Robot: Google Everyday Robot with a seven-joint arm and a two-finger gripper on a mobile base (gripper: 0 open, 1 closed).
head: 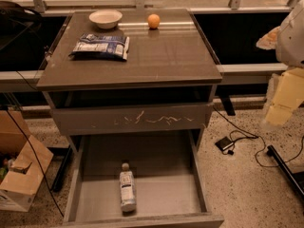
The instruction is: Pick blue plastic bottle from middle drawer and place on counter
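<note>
Arm casing: your robot's arm (294,30) shows at the right edge as a smooth, rounded white shell, greyer where shade falls on it
Patch on casing: you can see a blurred pale-orange and cream patch (268,38) on the shell's left side; what it is cannot be told
Gripper: your gripper (281,103) sits at the right edge of the view, just below the white shell; it is built of blocky, flat-faced pieces in pale cream-yellow
Gripper edges: straight lines and squared corners, unlike the rounded shell above
</note>
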